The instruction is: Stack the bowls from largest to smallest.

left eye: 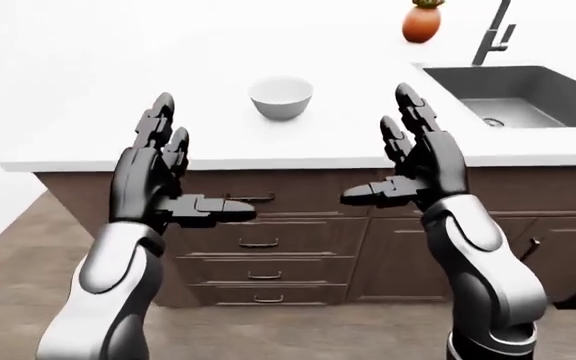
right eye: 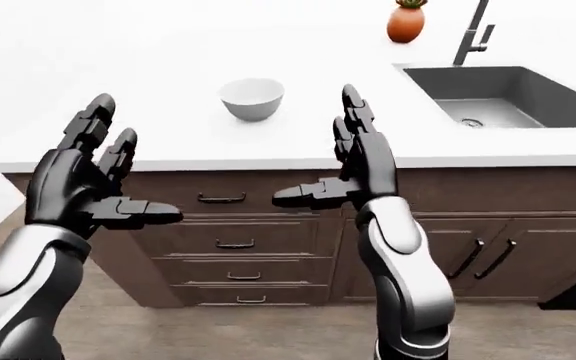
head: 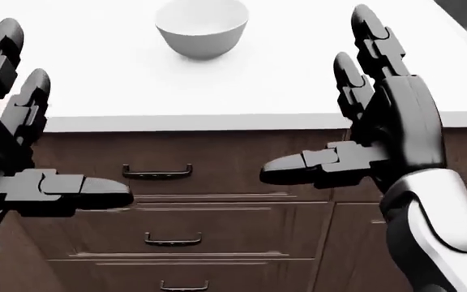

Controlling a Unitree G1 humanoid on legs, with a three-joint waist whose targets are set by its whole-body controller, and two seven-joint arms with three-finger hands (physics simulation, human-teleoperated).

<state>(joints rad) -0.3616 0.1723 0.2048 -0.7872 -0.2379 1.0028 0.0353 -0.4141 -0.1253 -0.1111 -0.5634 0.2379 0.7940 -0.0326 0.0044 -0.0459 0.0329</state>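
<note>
Left hand (left eye: 158, 176) and right hand (left eye: 420, 161) raised near the counter's (left eye: 118, 142) edge, fingers spread apart, thumbs pointing inward, holding nothing. One white bowl (left eye: 281, 97) upright on the white counter, farther in, between the hands and apart from both. Sink far right; only in the eye views: faucet (left eye: 493, 34) beyond it, orange pot (left eye: 421, 22) to the faucet's left. Head view cropped tight: bowl, drawer handle (head: 157, 173), sink corner, both hands.
</note>
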